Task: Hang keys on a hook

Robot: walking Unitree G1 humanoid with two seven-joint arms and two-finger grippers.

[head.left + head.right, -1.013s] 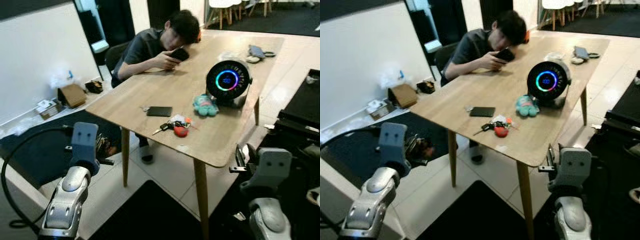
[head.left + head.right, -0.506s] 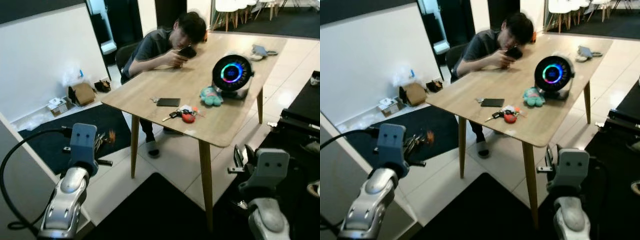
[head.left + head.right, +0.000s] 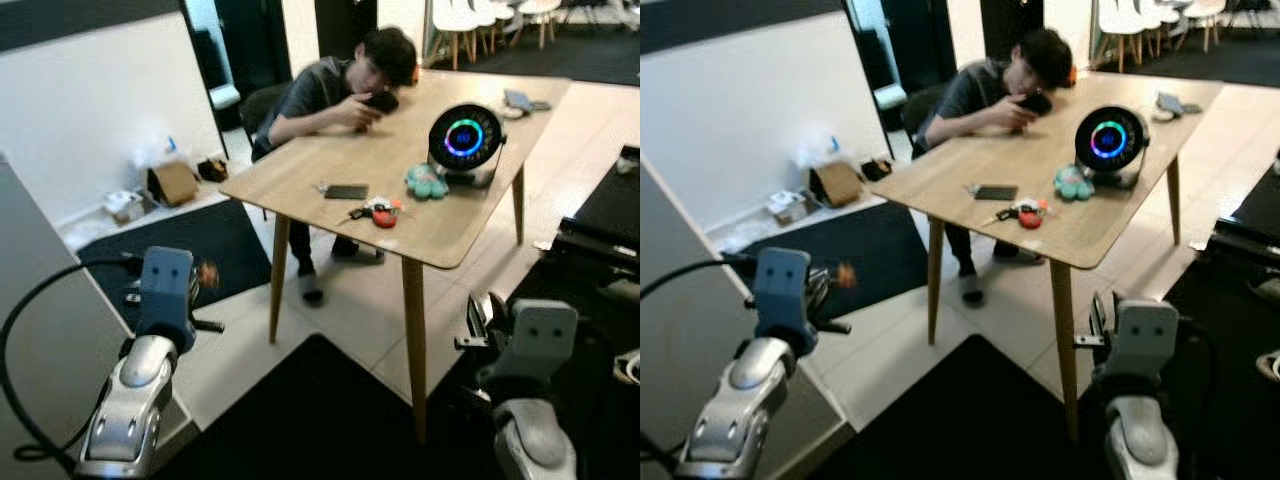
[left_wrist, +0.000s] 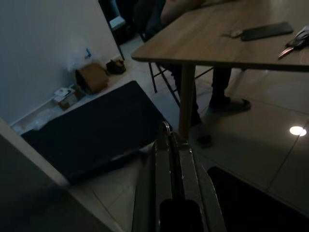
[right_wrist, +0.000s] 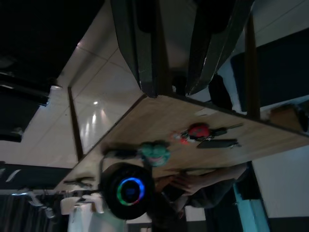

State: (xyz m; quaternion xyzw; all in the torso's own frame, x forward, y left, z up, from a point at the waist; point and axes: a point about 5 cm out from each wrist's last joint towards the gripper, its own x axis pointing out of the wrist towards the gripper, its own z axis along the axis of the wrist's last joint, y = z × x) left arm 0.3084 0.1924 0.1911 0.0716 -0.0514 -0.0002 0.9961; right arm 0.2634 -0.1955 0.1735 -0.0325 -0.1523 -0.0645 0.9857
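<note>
— Where are the keys?
— On the worktop (image 3: 330, 170), beside the dark phone (image 3: 346, 191): keys (image 3: 372, 211) with a red fob.
— And the arms?
— Left gripper (image 4: 170, 140) pressed closed on another bunch of keys; right gripper (image 5: 176, 84) slightly parted. It should walk closer, squarely, before reaching.

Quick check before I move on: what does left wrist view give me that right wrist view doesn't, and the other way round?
Left wrist view adds the left end effector, fingers shut. Right wrist view adds the round glowing device, the teal plush toy next to it, and the right end effector, fingers open. Both share the wooden table, the black phone and the keys lying beside it.
</note>
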